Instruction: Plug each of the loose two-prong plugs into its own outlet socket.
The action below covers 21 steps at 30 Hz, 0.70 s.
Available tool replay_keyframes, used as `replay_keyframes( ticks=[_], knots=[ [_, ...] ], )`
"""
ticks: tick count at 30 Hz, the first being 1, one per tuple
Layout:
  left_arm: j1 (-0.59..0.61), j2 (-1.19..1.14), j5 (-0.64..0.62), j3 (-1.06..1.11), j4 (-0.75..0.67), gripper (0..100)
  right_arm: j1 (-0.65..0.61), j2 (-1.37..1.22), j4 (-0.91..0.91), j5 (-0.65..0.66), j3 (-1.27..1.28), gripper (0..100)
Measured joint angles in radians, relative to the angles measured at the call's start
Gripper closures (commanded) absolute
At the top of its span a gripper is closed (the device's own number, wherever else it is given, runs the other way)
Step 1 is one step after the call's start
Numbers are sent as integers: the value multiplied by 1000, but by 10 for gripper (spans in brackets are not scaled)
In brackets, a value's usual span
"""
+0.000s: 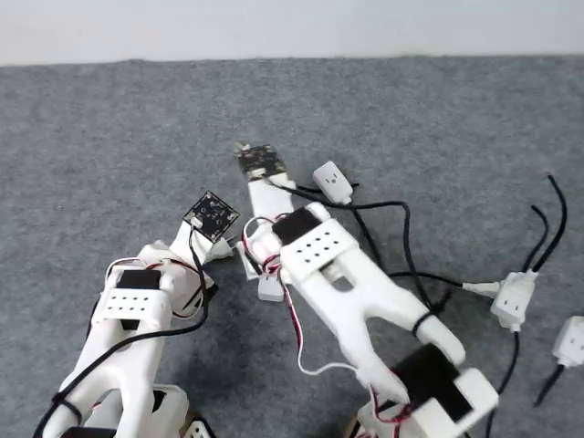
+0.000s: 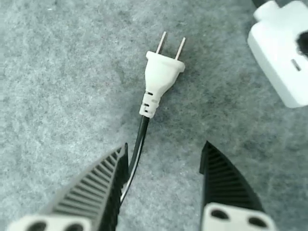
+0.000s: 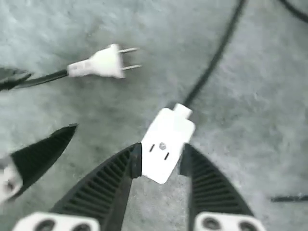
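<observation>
A white two-prong plug lies flat on the grey carpet, prongs pointing away from my left gripper. That gripper is open just behind the plug, and the plug's black cord runs between its fingers, close to one of them. My right gripper is shut on a white outlet socket, one finger on each side, with the slotted face towards the camera. The same plug lies a short way beside that socket. The held socket also shows at the edge of the left wrist view.
In the high view both arms meet at the middle of the carpet. Another socket lies just beyond them, and two more sit at the right with black cords trailing across the carpet.
</observation>
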State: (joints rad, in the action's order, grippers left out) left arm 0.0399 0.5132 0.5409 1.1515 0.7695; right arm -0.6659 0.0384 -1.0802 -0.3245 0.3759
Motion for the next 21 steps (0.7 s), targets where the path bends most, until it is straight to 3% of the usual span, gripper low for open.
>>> replay_keyframes(
  ticks=[5,21],
  knots=[
    [6,0,0,0,0,769,2,-60,9,-78,0,800],
    [110,0,-77,-41,0,769,-97,-80,46,-87,0,768]
  ],
)
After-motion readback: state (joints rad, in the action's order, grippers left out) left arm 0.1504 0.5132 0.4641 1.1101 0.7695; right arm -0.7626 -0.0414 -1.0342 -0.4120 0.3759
